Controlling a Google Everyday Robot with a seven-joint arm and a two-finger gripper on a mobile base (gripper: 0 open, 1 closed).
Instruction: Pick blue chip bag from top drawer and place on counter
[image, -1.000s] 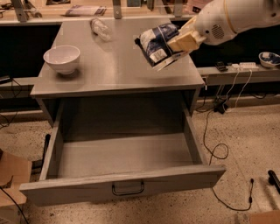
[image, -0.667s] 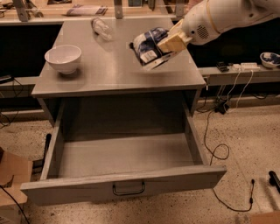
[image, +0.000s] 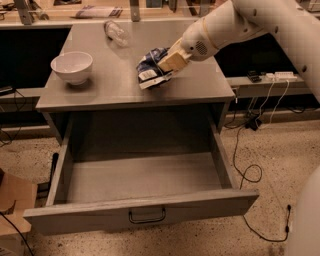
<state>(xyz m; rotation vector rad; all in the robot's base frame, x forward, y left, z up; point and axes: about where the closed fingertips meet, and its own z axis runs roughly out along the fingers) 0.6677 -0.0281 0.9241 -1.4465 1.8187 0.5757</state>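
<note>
The blue chip bag (image: 150, 69), blue and white and crinkled, is in my gripper (image: 165, 65) just above the middle of the grey counter (image: 115, 85). The gripper is opening at the bag's right side, and the white arm reaches in from the upper right. The top drawer (image: 140, 210) is pulled fully out below the counter. Its inside is bare and its dark wire handle (image: 147, 216) sits at the centre of the front panel.
A white bowl (image: 72, 66) stands at the counter's left. A clear plastic bottle (image: 116, 33) lies at the back of the counter. Cables (image: 245, 150) trail on the floor at the right, and a cardboard box (image: 12, 202) sits at the lower left.
My gripper has carried the bag left and down, from above the counter's right edge to just over its middle.
</note>
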